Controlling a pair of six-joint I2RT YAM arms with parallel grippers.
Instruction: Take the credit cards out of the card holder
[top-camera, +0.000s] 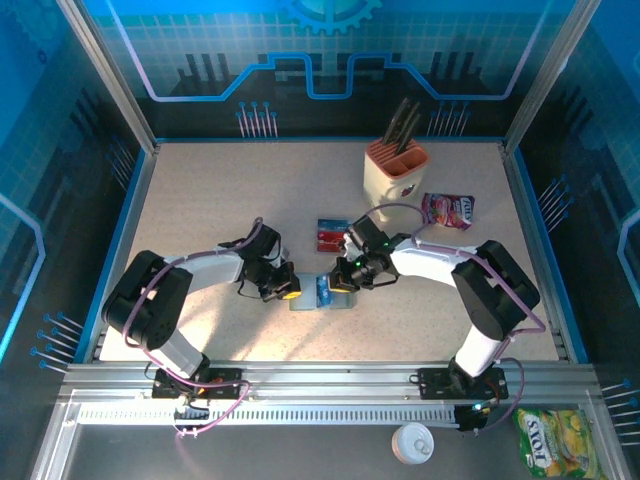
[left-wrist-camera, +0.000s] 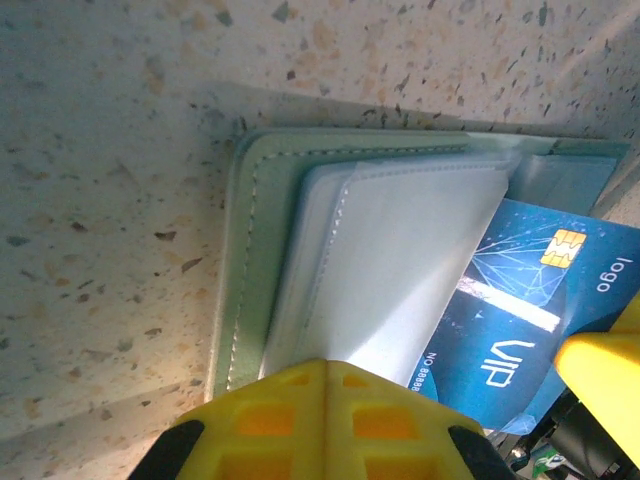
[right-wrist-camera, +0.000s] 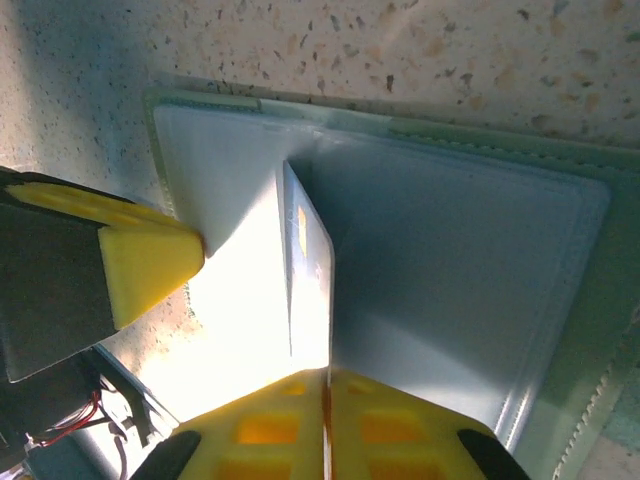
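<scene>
Right gripper (right-wrist-camera: 325, 388) pinches blue card (left-wrist-camera: 520, 310) inside open card holder (left-wrist-camera: 245, 260).

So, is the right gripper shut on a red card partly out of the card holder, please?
Not red: the left wrist view shows a blue card; the right gripper is shut on it, partly out of the card holder.

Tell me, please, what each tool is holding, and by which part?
The left tool pinches the card holder by its clear sleeve's edge; the right tool pinches the blue card by one edge.
</scene>
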